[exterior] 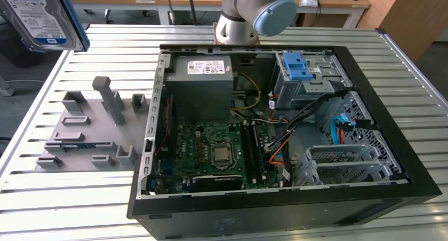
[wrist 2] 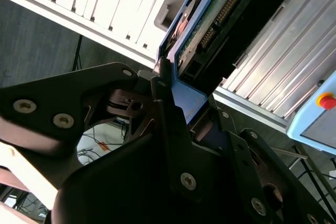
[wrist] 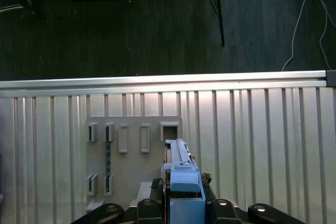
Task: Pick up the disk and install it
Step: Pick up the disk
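The hand [wrist 2: 184,103] is clamped on the disk [exterior: 42,18], with its jaws pressed against the blue rail frame at one end of the disk, as seen in both wrist views. The disk is held in the air, clear of the surface [exterior: 70,199]; in the first wrist view it hangs above the grey slotted rack [wrist: 134,166], which sits near one edge of the surface. The open computer case [exterior: 392,188] lies on its side on the surface, just beside the rack.
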You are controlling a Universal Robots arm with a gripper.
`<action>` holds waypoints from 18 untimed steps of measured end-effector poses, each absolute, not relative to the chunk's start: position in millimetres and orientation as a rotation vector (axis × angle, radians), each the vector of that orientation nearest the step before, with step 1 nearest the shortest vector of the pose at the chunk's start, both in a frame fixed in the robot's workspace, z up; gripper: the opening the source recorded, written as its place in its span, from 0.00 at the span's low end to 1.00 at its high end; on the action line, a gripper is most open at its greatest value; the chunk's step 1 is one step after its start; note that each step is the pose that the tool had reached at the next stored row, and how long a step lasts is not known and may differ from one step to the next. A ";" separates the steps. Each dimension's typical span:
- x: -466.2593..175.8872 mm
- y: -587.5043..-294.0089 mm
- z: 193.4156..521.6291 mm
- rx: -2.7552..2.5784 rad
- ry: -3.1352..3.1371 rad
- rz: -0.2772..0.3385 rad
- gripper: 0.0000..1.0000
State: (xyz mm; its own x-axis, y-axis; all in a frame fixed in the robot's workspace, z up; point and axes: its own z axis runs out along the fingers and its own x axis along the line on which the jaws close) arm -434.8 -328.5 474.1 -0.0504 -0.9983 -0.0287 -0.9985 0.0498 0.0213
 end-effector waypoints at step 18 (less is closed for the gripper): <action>-434.8 -328.5 493.3 -2.160 2.272 0.055 0.37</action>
